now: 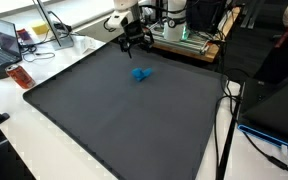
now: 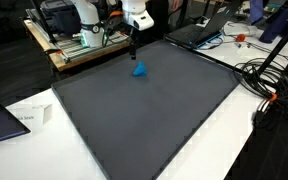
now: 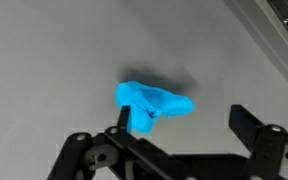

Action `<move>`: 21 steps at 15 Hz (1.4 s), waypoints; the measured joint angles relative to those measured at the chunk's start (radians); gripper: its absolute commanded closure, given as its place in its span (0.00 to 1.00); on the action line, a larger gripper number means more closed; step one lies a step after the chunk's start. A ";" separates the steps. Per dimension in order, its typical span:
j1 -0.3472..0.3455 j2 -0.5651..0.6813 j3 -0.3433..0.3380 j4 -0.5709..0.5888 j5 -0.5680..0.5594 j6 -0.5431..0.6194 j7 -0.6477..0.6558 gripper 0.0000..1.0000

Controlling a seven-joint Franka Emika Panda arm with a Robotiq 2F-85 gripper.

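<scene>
A small bright blue object [image 1: 141,73] lies on the dark grey mat [image 1: 124,115] near its far edge; it also shows in the other exterior view [image 2: 139,70] and fills the middle of the wrist view [image 3: 152,103]. My gripper [image 1: 134,40] hangs above the mat just behind the blue object, also seen in an exterior view [image 2: 133,42]. In the wrist view the two black fingers [image 3: 184,118] are spread apart and hold nothing; the blue object lies just ahead of the left finger.
A wooden bench with equipment [image 1: 189,40] stands behind the mat. A laptop [image 1: 4,45] and an orange item [image 1: 21,76] sit on the white table. Cables [image 2: 269,75] run beside the mat. A white box [image 2: 29,115] lies near its corner.
</scene>
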 measured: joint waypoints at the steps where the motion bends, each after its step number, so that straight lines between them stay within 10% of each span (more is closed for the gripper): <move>1: -0.003 -0.004 -0.010 -0.016 0.025 0.017 -0.051 0.00; 9: -0.018 -0.012 -0.045 -0.129 0.359 0.230 -0.506 0.00; 21: -0.078 -0.027 -0.079 -0.157 0.973 0.171 -1.200 0.00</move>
